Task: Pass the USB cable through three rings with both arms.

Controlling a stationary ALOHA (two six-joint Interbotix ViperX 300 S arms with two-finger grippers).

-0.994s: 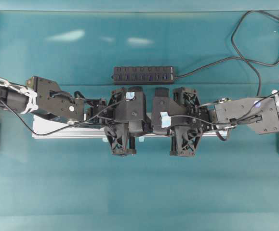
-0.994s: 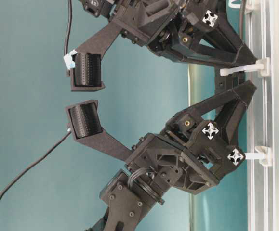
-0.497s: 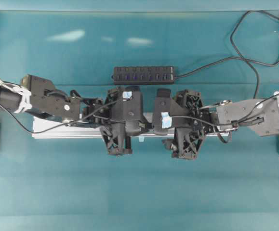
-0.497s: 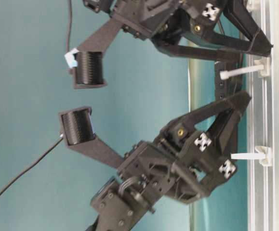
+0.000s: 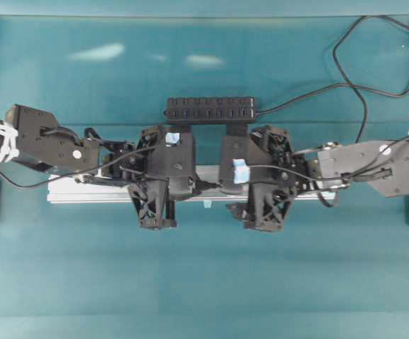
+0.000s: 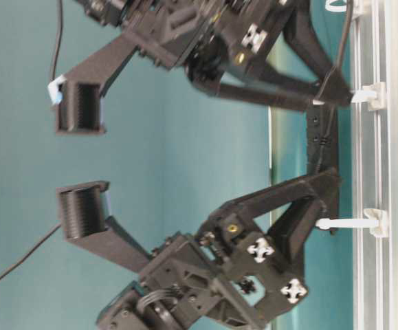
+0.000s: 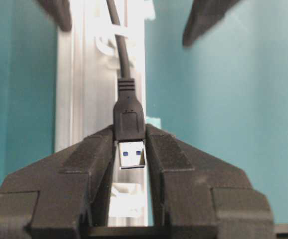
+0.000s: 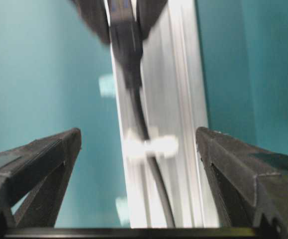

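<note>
My left gripper (image 7: 130,132) is shut on the black plug of the USB cable (image 7: 129,117), its metal end pointing back between the fingers. The cord runs ahead along the silver rail through a whitish ring (image 7: 109,46). Another ring (image 7: 129,199) lies on the rail between my left fingers. My right gripper (image 8: 139,134) stands wide open over the rail, one finger on each side. Below it the cable (image 8: 156,179) runs through a ring (image 8: 151,145), untouched. In the table-level view two rings (image 6: 367,93) (image 6: 363,222) stand on the rail.
The silver rail (image 5: 70,192) lies across the teal table under both wrists. A black multi-port hub (image 5: 210,109) sits just behind them, its cord looping to the back right. A pale blue tape tab (image 8: 106,85) lies beside the rail.
My right gripper has opened wide and let go of the cable. My left arm has moved left along the rail with the plug, widening the gap between the two wrists.
</note>
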